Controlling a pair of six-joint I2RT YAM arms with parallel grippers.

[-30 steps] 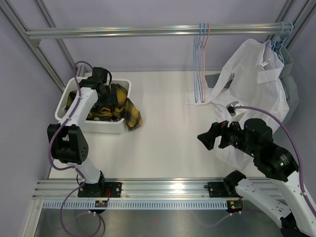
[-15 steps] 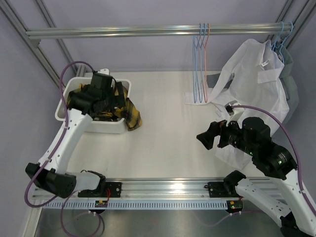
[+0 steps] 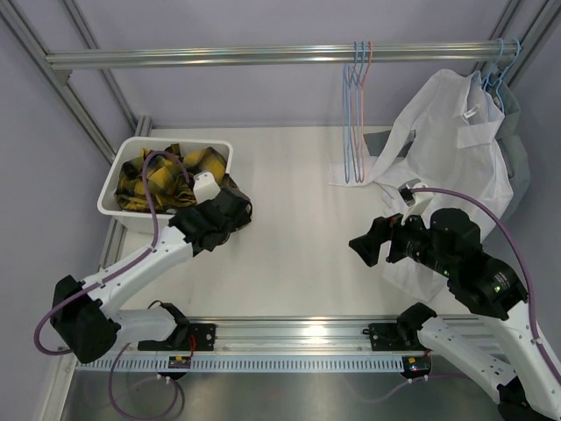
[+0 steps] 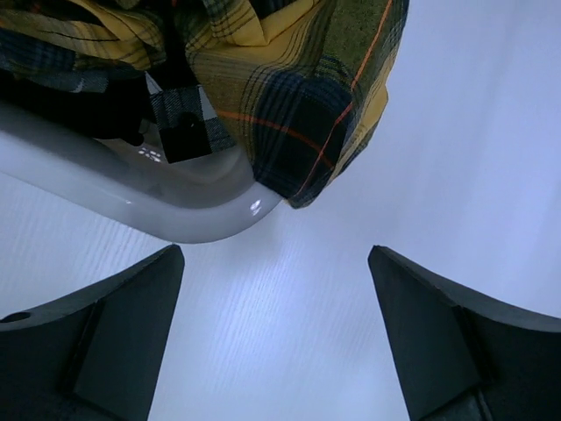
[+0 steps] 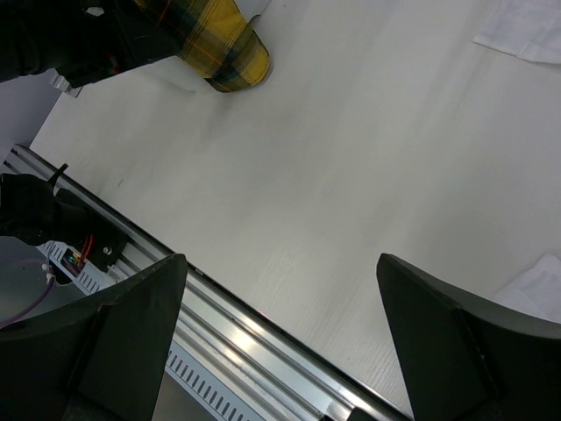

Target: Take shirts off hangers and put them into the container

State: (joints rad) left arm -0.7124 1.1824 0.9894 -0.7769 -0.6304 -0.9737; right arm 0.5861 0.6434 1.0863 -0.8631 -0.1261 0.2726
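Far-left corner of the worktop: the white container sits with the yellow-and-black plaid shirt heaped inside. One plaid sleeve spills over the container's right near corner and hangs down to the worktop. The left wrist view also shows a scrap of black-and-white check under the plaid, possibly a second shirt; too little shows to be sure. The left fingers hover just beside that corner, spread wide, with nothing between them, apart from both the sleeve and the container wall. The middle of the worktop is bare white. Above the far edge, a metal rail carries a cluster of empty hangers, light blue with one pink. Below them a white sleeve end lies flat on the worktop. The right fingers hang over the right half, pointing left and spread wide, gripping nothing. At the far-right corner the white shirt hangs from a light blue hanger on the rail, its hem draped onto the worktop beside the right arm. Grey cloth shows behind it.
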